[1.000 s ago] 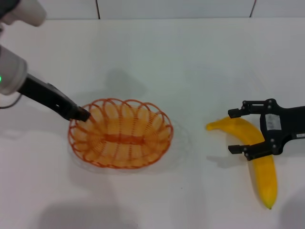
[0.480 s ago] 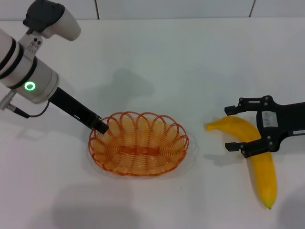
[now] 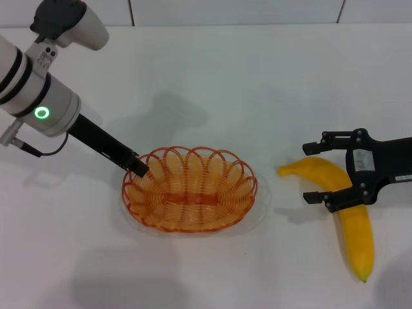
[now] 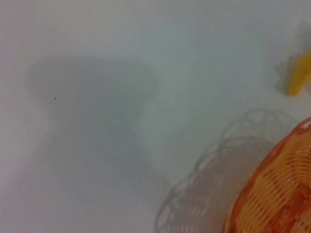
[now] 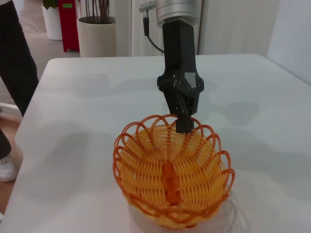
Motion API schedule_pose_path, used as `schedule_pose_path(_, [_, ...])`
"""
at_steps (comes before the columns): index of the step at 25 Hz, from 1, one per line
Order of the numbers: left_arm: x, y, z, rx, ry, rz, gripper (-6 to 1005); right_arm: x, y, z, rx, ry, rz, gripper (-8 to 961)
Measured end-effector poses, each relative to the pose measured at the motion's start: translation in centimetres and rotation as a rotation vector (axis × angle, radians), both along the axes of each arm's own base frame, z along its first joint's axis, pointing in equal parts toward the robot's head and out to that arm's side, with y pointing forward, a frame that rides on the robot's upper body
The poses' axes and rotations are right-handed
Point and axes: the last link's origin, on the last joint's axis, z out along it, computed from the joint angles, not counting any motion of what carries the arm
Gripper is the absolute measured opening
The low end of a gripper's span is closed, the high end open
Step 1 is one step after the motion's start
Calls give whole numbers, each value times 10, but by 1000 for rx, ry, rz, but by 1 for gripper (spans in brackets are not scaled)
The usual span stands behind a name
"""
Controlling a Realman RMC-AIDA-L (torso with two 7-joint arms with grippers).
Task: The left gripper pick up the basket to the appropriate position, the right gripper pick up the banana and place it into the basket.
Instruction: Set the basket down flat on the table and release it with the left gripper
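The orange wire basket (image 3: 190,190) is at the table's middle. My left gripper (image 3: 137,168) is shut on its left rim and holds it tilted, seemingly a little off the table. The right wrist view shows the same grip (image 5: 184,124) on the basket (image 5: 172,179). The left wrist view shows part of the basket (image 4: 277,194) and its shadow. The yellow banana (image 3: 357,238) lies on the table at the right; it also shows far off in the left wrist view (image 4: 297,73). My right gripper (image 3: 313,174) is open, its fingers on either side of the banana's upper part.
The white table (image 3: 257,84) runs back to a wall. In the right wrist view a person's leg (image 5: 17,58) and plant pots (image 5: 95,34) stand beyond the table's far edge.
My left gripper has carried the basket to the right, toward the table's middle, and lowered it slightly. My right gripper has stayed about the banana.
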Motion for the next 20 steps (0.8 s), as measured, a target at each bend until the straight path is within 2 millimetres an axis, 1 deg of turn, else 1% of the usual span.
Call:
schedule_pose_path(12, [1,1,0,-2,12,6,167,0,0,0,-1,1,0,891])
schedule_pose_path(15, [2,1,0,4,11,1,358,0,0,0,-1,1,-1,891])
schedule_pose_path(20, [4,2,2,13,5,-14,546,1,-1,0,-1,1,-4,890])
